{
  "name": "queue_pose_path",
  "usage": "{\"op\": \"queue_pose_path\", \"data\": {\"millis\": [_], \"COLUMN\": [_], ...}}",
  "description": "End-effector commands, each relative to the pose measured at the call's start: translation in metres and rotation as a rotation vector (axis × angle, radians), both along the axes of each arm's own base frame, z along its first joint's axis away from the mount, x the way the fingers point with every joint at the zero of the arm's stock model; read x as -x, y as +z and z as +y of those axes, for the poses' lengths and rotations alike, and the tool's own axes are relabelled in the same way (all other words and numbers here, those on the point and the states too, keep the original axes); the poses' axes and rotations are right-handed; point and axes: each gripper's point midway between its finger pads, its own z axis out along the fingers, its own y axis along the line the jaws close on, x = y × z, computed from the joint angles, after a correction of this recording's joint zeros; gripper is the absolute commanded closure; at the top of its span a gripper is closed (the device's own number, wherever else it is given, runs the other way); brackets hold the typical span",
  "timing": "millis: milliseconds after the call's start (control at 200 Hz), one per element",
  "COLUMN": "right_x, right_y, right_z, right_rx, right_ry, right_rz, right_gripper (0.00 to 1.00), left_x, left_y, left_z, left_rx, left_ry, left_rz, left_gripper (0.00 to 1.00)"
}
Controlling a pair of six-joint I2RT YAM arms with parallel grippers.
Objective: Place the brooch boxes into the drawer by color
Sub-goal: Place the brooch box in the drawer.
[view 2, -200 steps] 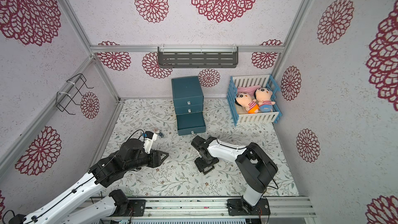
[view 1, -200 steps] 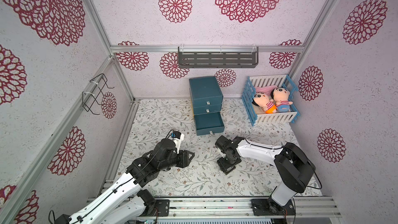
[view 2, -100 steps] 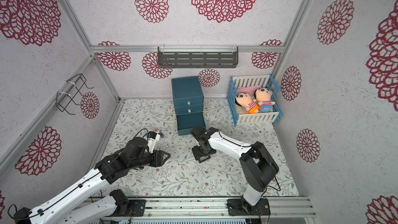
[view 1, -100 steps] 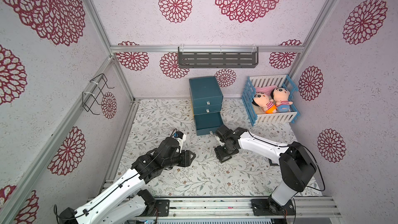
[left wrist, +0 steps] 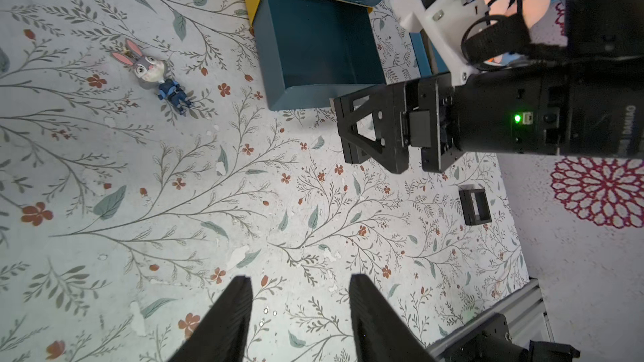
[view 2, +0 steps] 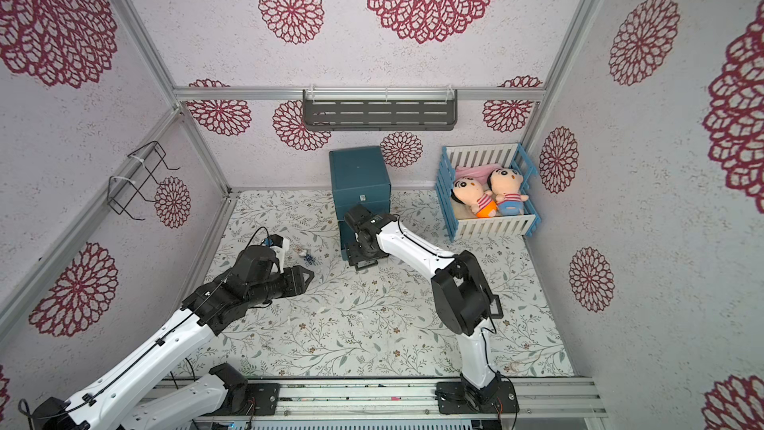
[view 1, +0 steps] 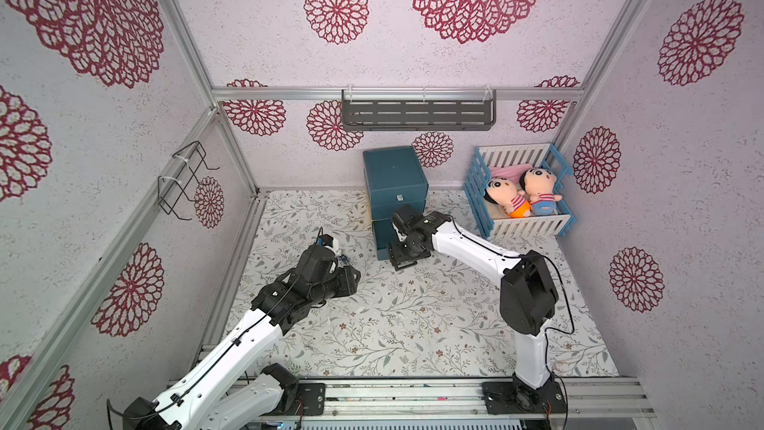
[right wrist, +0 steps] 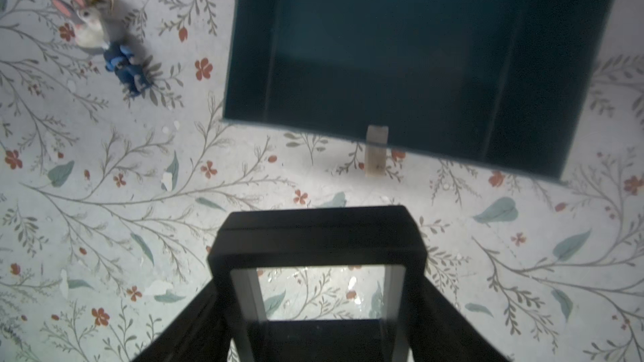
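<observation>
The right gripper (right wrist: 317, 294) pinches a black brooch box (right wrist: 317, 238), seemingly just before the open drawer (right wrist: 418, 47); the left gripper (left wrist: 299, 308) stands parted.

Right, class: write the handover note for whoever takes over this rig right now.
Left tool: open, empty, over the mat.
Right tool: shut on a black brooch box, just in front of the open bottom drawer, which looks empty.
Second black box: lying on the mat by the wall.
Done: no yellow or pink boxes show on the mat; the upper drawers look shut, contents unseen.
Left: put the held box in, probably fetch the second black one, then close the drawer.
</observation>
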Motion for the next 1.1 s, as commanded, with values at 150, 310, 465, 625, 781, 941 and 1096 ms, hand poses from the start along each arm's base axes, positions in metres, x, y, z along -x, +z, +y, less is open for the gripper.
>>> {"op": "queue_pose_path", "data": {"millis": [150,310,465,625,781,941,1096], "right_x": [-0.056,-0.078,-0.090,-0.100,-0.106,-0.109,-0.111], "right_y": [0.025,0.027,0.019,0.008,-0.003,-0.015,-0.026], "right_z": [0.018,0.021,0.022,0.024,0.027,0.026,0.025], "right_rx": [-0.015,-0.027,-0.037,-0.057,-0.076,-0.078,-0.078], "right_ry": [-0.084,-0.137,-0.169,-0.199,-0.221,-0.245,-0.262], "right_rz": [-0.123,-0.180,-0.201,-0.202,-0.195,-0.182,-0.167], "right_gripper": [0.68,0.68,0.68,0.68,0.68,0.67,0.65], "left_x": [-0.016,-0.020,-0.020,-0.023,-0.026,-0.030,-0.031], "left_y": [0.017,0.020,0.020,0.020,0.016,0.016,0.015], "left_z": [0.003,0.003,0.003,0.000,-0.003,-0.006,-0.007], "left_rx": [0.011,0.020,0.023,0.031,0.035,0.046,0.046], "left_ry": [0.022,0.027,0.023,0.018,0.013,0.015,0.013], "left_rz": [-0.042,-0.048,-0.048,-0.050,-0.044,-0.045,-0.044], "left_gripper": [0.48,0.48,0.48,0.48,0.48,0.48,0.48]}}
